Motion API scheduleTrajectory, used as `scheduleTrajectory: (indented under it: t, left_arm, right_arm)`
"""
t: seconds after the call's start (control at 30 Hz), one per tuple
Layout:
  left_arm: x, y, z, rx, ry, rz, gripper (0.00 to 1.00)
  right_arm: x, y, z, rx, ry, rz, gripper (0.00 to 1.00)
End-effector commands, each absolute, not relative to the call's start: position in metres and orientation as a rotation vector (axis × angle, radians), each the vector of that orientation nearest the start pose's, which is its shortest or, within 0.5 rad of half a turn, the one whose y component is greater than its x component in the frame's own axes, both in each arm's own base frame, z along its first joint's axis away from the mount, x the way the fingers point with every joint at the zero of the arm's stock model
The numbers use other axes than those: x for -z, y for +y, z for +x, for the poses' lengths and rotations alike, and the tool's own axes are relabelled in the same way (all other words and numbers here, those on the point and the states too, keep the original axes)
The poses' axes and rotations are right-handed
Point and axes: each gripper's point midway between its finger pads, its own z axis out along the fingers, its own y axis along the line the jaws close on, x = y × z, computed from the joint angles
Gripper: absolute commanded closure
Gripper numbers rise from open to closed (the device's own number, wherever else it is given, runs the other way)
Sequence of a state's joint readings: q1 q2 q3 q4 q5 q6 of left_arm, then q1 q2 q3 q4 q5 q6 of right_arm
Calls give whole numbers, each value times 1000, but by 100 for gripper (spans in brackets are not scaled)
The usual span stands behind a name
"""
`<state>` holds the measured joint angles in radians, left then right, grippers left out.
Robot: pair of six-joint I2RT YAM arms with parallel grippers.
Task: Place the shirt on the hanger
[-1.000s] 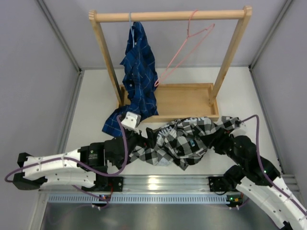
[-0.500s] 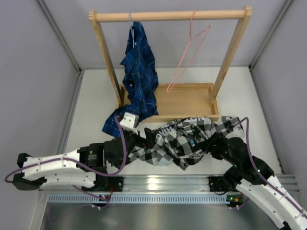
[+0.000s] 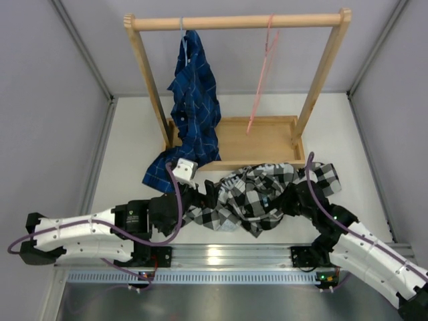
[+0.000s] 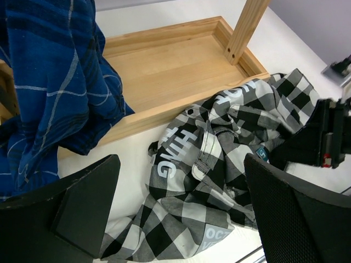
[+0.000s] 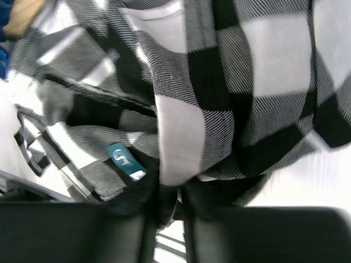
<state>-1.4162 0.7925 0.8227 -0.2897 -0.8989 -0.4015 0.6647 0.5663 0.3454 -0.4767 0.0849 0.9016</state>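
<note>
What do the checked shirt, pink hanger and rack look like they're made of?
Checked shirt: soft woven cloth, matte, crumpled into folds. Pink hanger: thin wire, likely coated metal; can't be sure. Rack: pale bare wood, grain visible on its tray.

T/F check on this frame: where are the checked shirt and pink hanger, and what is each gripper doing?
1. The checked shirt lies crumpled on the table, in front of the rack's wooden tray. True.
2. The pink hanger lies flat in the tray. False: it hangs from the rack's top rail.
3. The left gripper is clamped on the shirt. False: its jaws stand wide open and grip nothing.
4. The right gripper is pinched on checked fabric. True.
5. The blue plaid shirt hangs at the left end of the rail. True.
</note>
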Motion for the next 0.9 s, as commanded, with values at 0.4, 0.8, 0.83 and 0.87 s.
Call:
scheduleTrajectory:
  t: [0.4,0.8,0.83,0.87]
  left_arm:
    - [-450,-290,182,532,1494,418,2]
    - [-386,-393,167,774,1302,1103,2]
    - [-370,-400,154,824,1274,1185,2]
    - [-365,-403,148,842,1240,1224,2]
  right_arm:
    - [-366,179,175,-674,1826,-626,100]
    - [-333,164,125,-720,1948,-820,100]
    - [-332,162,125,-717,1951,-812,100]
    - [-327,161,126,-707,1972,-803,100]
